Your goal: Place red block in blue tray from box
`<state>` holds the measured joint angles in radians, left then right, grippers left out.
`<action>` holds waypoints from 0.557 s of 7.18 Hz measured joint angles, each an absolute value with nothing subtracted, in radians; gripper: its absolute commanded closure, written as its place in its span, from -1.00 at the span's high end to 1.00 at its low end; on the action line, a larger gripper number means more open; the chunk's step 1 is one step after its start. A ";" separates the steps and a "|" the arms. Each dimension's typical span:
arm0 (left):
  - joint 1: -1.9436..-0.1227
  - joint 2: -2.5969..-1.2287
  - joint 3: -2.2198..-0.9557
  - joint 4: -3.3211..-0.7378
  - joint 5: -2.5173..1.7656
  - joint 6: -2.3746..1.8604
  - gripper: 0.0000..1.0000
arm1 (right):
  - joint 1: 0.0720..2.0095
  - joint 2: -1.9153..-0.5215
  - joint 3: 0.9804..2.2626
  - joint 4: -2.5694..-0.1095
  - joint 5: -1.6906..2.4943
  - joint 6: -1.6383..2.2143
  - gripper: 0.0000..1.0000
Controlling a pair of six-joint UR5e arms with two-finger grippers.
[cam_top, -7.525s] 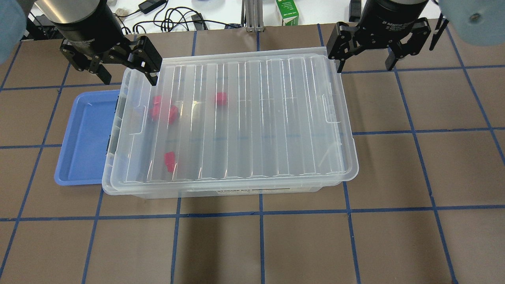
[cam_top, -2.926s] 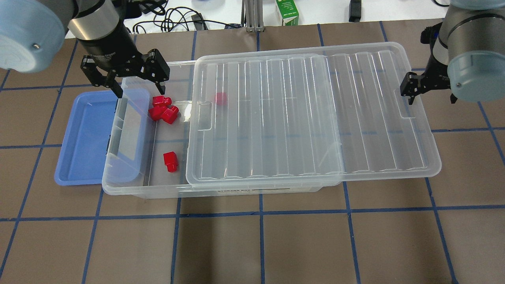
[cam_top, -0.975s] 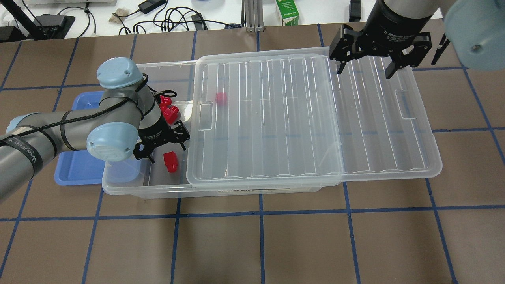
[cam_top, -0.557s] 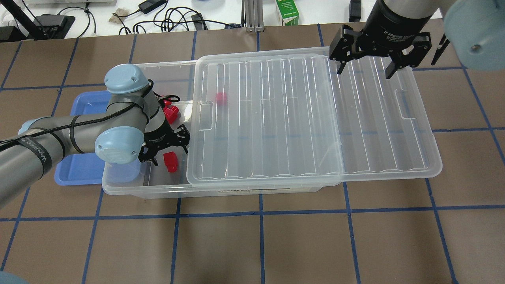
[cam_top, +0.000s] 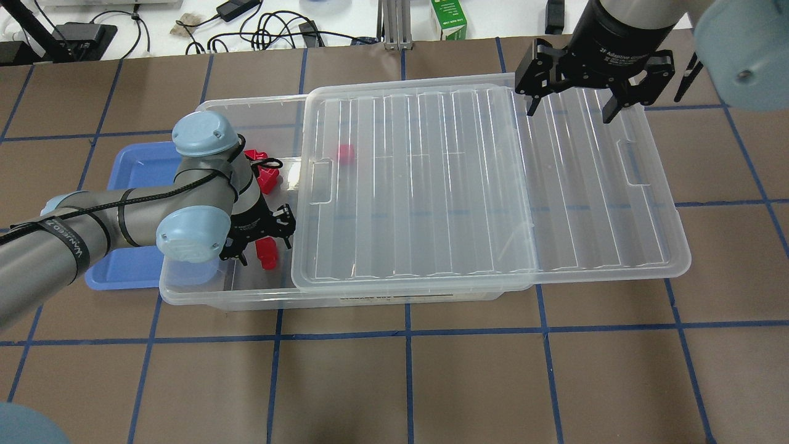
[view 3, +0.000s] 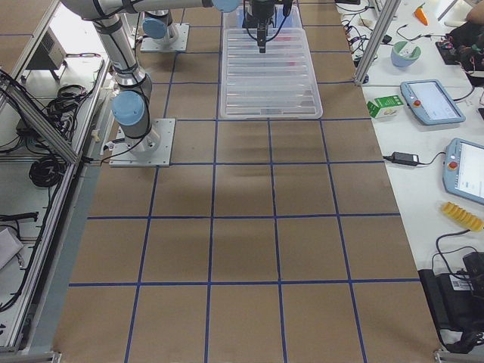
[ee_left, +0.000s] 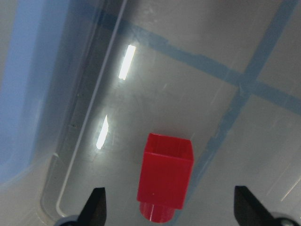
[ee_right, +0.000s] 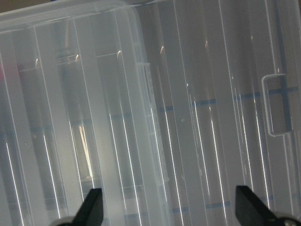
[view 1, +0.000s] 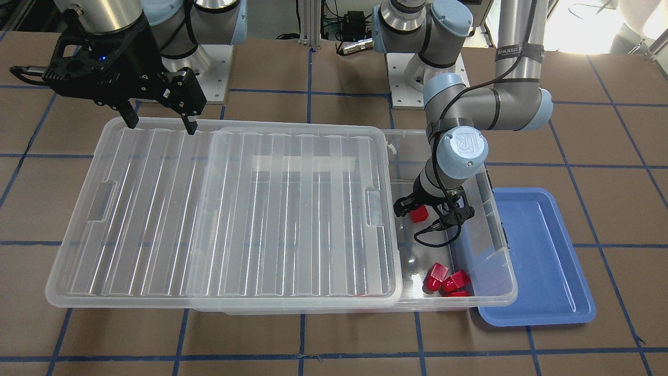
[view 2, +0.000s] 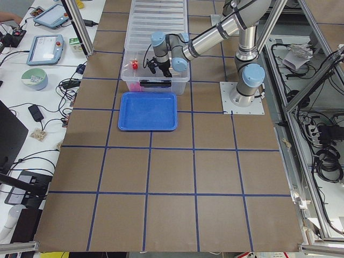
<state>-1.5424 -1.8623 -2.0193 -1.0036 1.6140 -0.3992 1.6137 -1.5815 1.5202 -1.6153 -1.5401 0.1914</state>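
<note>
The clear box (cam_top: pixel 246 297) has its lid (cam_top: pixel 462 185) slid toward its right end, so its left end is uncovered. My left gripper (cam_top: pixel 264 251) is open, low inside that uncovered end, with its fingers on either side of one red block (cam_top: pixel 267 254). In the left wrist view this red block (ee_left: pixel 165 181) lies between the open fingertips (ee_left: pixel 96 207), peg toward the bottom of the picture. Three more red blocks (cam_top: pixel 265 176) lie clustered farther back, and one (cam_top: pixel 345 154) shows through the lid. The blue tray (cam_top: pixel 132 185) is empty, against the box's left end. My right gripper (cam_top: pixel 570 108) is open above the lid's far edge.
The lid overhangs the box's right end (view 1: pixel 78 250). In the front view the tray (view 1: pixel 537 250) lies right of the box wall (view 1: pixel 496 245). A green carton (cam_top: pixel 449 21) and cables (cam_top: pixel 271 28) lie beyond the table's far edge.
Since the first frame the lid has slid right and uncovered the box's left end. Over the last second my left gripper has moved over the lone red block. The right gripper has stayed still.
</note>
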 measured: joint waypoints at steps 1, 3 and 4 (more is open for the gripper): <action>-1.542 -1.867 -2.020 -1.000 1.618 -0.400 0.11 | 1.614 -1.582 1.520 -1.615 -1.540 0.192 1.00; -1.542 -1.880 -2.018 -0.999 1.617 -0.399 -0.94 | 1.614 -1.582 1.521 -1.615 -1.539 0.192 1.00; -1.542 -1.880 -2.015 -0.998 1.612 -0.397 -1.00 | 1.614 -1.582 1.521 -1.615 -1.537 0.192 1.00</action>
